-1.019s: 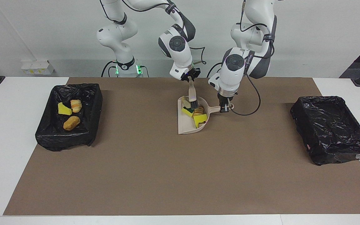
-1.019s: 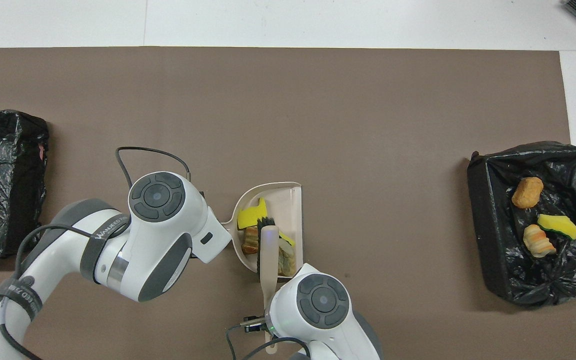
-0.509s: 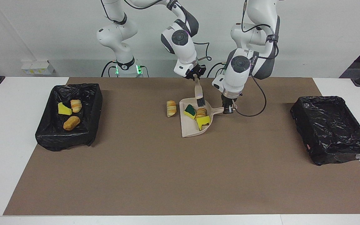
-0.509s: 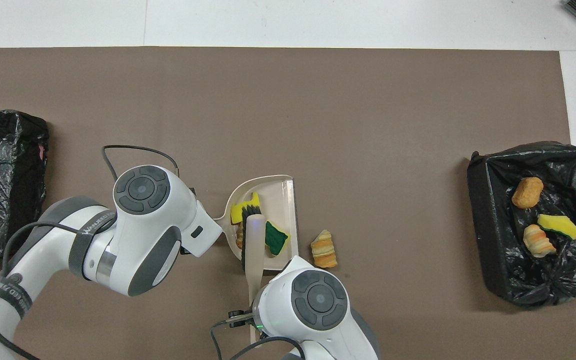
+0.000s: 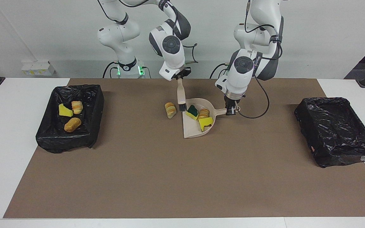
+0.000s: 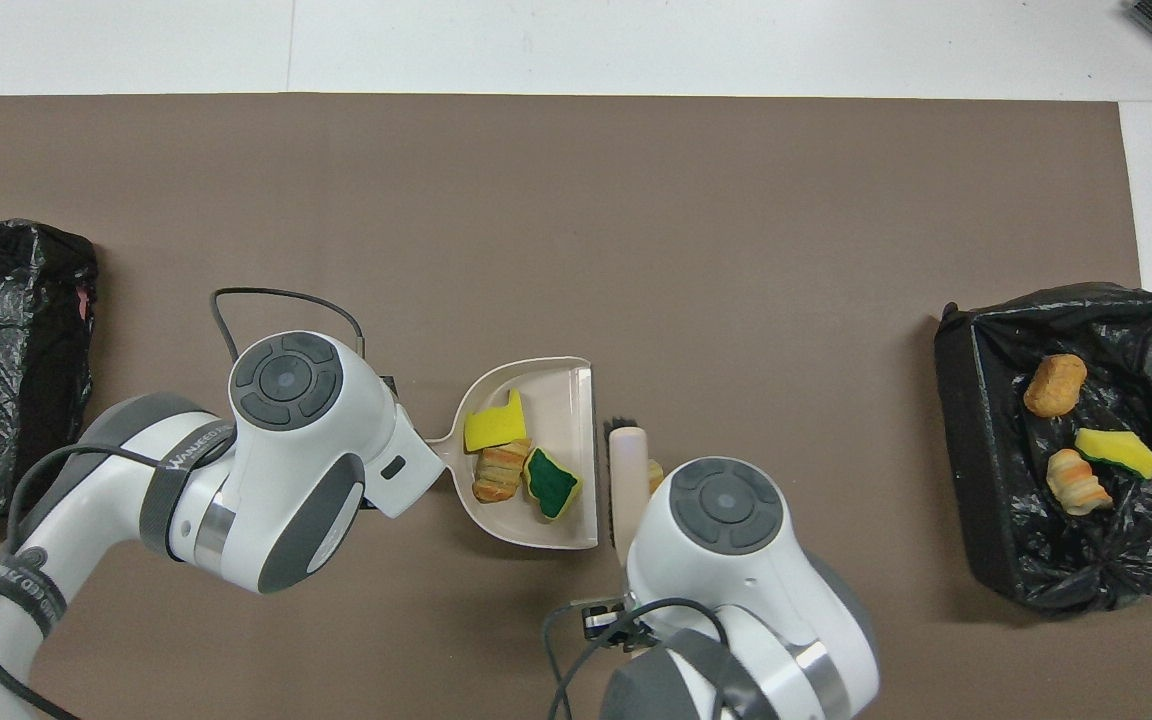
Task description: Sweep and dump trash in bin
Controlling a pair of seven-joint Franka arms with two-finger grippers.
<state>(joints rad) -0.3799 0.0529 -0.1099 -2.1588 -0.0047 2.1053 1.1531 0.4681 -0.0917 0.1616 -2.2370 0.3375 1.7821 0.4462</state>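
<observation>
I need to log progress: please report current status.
Left gripper shut on dustpan handle. Right gripper shut on brush. One bread scrap outside dustpan, beside bristles. Nothing blocking.

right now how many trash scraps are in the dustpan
3: a yellow sponge chunk, a tan bread lump and a green-topped sponge, all in the dustpan. A fourth lies just outside its mouth.

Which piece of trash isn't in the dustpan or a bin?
The striped bread lump lies alone on the mat beside the dustpan, by the brush.
</observation>
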